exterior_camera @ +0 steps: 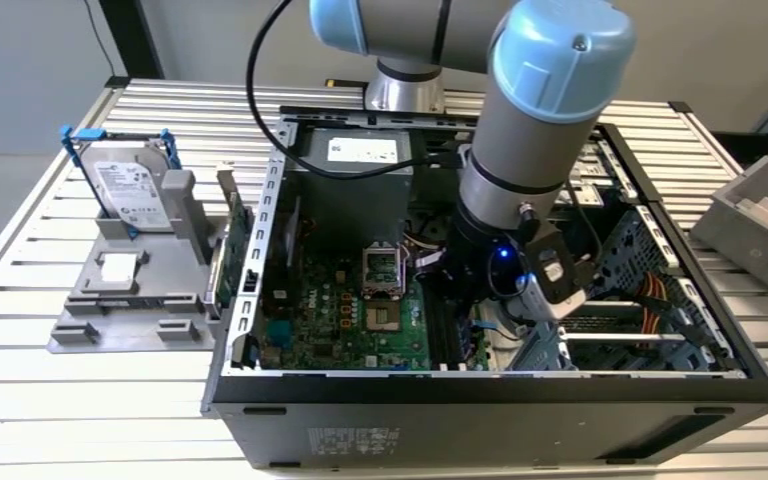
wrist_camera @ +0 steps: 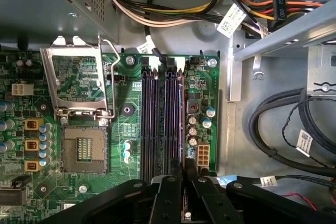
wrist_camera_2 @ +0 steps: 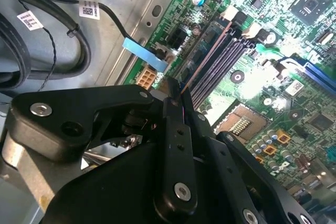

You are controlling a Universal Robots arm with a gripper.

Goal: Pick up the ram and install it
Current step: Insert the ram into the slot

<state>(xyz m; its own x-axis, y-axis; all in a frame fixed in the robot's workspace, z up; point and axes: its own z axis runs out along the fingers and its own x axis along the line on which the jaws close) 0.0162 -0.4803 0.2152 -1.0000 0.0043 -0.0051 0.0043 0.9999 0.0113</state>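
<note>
because a memory stick has to go into its narrow socket edge first, the grey and blue robot arm (exterior_camera: 531, 150) reaches straight down into the open black metal computer case (exterior_camera: 491, 388). this puts the black two-fingered gripper (wrist_camera_2: 177, 95) low over the green motherboard (exterior_camera: 331, 320). its fingers look clenched on the ram, a thin dark green memory stick with a coppery top edge (wrist_camera_2: 209, 50). they pinch it by its flat faces near one end, so the rest of the stick runs out free ahead of them.

in the second wrist view the stick stands on edge along the outer side of the long dark purple memory slots (wrist_camera_2: 226, 59) (whether it is pressed home or only resting in a slot's mouth cannot be told). its long axis runs parallel to the slots, pointing away from the gripper toward the white end latches (wrist_camera_2: 231, 13). from that pose, its contact edge would face down to the board. the open silver processor socket frame (wrist_camera: 79, 82) lies beside the slots, apart from the gripper.
</note>
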